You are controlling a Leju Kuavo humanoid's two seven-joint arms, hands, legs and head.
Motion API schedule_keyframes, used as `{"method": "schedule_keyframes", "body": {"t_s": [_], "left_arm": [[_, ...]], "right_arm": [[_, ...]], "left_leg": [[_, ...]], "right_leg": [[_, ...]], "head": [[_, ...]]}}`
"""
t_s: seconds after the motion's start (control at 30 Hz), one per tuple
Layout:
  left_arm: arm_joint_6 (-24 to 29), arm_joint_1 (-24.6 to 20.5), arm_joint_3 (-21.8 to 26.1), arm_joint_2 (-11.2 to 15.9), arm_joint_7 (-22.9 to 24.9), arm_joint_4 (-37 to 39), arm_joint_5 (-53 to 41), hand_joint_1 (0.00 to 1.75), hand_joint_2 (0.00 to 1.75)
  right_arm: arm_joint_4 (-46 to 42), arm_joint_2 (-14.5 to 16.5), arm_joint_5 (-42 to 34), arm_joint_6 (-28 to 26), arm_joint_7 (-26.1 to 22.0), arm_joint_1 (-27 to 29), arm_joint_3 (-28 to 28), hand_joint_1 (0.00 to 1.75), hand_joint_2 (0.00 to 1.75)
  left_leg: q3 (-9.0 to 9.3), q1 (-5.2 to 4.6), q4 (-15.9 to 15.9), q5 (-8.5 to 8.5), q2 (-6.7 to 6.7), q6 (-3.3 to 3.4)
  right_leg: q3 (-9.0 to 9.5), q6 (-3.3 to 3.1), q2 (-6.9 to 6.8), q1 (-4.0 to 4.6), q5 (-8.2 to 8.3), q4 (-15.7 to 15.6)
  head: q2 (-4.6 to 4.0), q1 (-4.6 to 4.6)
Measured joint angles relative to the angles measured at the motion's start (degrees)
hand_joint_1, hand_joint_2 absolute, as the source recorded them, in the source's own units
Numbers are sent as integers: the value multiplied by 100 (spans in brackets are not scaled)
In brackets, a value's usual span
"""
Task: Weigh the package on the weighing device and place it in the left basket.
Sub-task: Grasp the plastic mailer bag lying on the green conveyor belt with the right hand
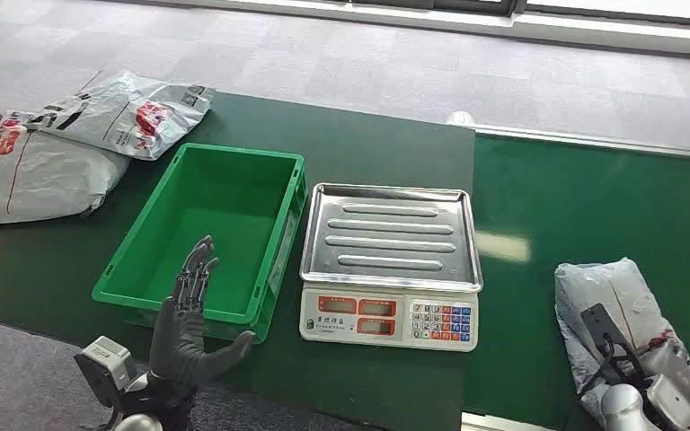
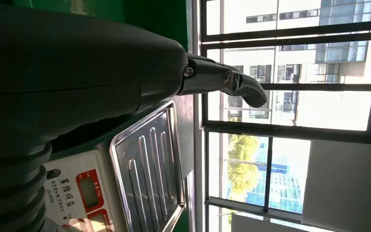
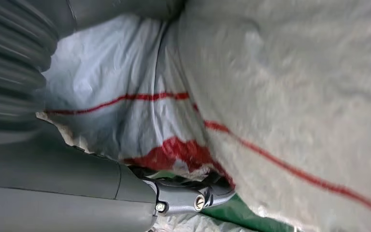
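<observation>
Right hand (image 1: 633,382) down on grey package (image 1: 615,310) at right end of green table (image 1: 539,206), thumb tucked under its edge, probably closing for the lift; grasp not confirmable. Left hand (image 1: 189,323) released, fingers spread, raised over near rim of green basket (image 1: 278,242), apparently waiting. Scale (image 1: 391,269) tray bare between basket and package. More parcels (image 1: 72,144) beyond basket. Grey carpet, windows behind.

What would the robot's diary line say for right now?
right hand: grips package on belt | left hand: open, above basket's near edge | scale: tray bare | basket: holds nothing
</observation>
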Motion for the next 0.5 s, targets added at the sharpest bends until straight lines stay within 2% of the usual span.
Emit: {"method": "schedule_keyframes", "body": {"t_s": [0.3, 0.5], "left_arm": [[-30, 0, 0, -42, 64, -4, -71, 0, 175], [-55, 10, 0, -61, 96, -37, -79, 0, 175]], "right_arm": [[-118, 26, 30, 150, -43, 34, 0, 175, 175], [-532, 121, -334, -27, -426, 139, 1, 175, 175]], "left_leg": [[2, -3, 5, -3, -2, 5], [-4, -3, 3, -8, -2, 3]], "right_leg": [[7, 6, -2, -3, 4, -5], [4, 5, -2, -3, 2, -5]], "head": [[0, 0], [0, 0]]}}
